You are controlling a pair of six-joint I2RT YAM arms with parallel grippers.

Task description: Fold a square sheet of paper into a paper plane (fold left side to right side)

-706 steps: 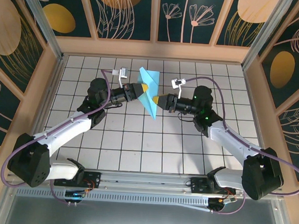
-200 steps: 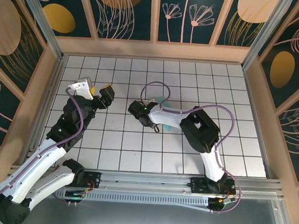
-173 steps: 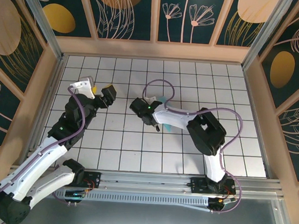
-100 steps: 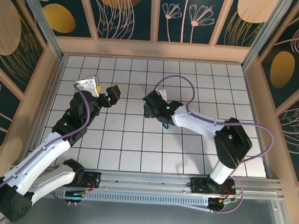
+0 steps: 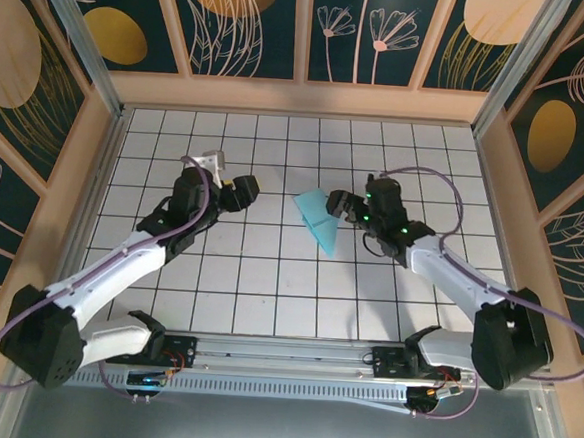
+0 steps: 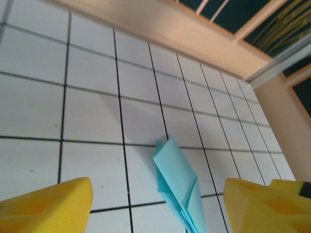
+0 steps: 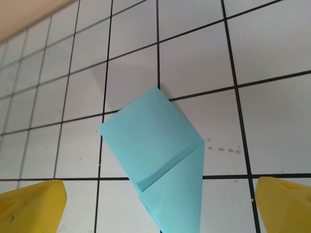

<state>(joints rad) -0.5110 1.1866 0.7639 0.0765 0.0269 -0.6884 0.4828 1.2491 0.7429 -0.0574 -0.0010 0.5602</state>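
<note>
The right arm had swung back to the right of the top view since half a second earlier, uncovering the paper plane point(image 5: 320, 221), which lay on the white counter point(image 5: 268, 277) just right of centre, its nose toward the lower edge. The right fingers point(image 7: 29, 206) stood wide apart and empty just beside its upper right corner. The left fingers point(image 6: 48, 204) were also spread and empty, well left of it.

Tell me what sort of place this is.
Likely a robot test cell: a white grid table boxed in by printed panels, a left arm and right arm bolted to a rail at its near edge, a paper plane between them.
</note>
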